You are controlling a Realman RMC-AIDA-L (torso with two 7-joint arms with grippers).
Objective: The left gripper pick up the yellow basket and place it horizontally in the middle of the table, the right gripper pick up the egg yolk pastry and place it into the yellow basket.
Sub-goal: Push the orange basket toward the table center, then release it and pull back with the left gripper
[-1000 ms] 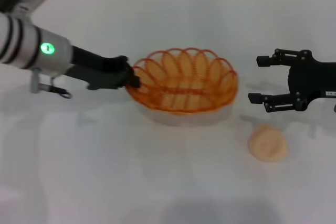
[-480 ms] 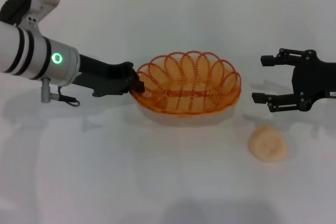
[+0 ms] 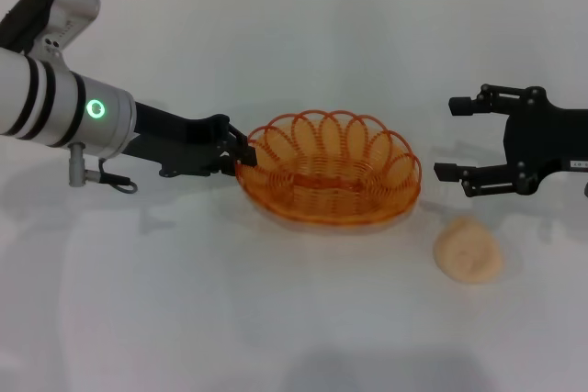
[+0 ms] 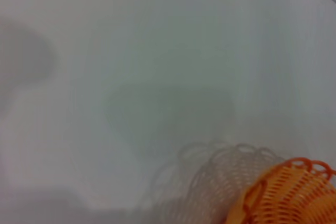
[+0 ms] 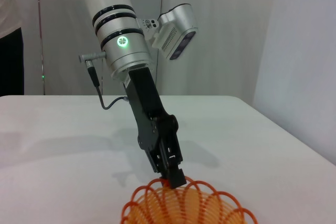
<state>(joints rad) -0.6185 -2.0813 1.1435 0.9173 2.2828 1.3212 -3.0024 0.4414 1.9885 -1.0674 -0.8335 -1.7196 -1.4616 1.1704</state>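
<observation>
yellow basket (image 3: 328, 170): oval orange-yellow wire, scalloped looped rim, upright, long axis across the tabletop (image 3: 276, 319), near its middle, left rim pinched by the left hand (image 3: 241, 154) | egg yolk pastry (image 3: 469, 249): small pale peach dome; resting on the tabletop right of the basket, apart from it

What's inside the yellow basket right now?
Nothing shows inside the yellow basket: only its wire floor. The egg yolk pastry lies outside on the table. The left gripper grips its rim; the right gripper hovers open.
</observation>
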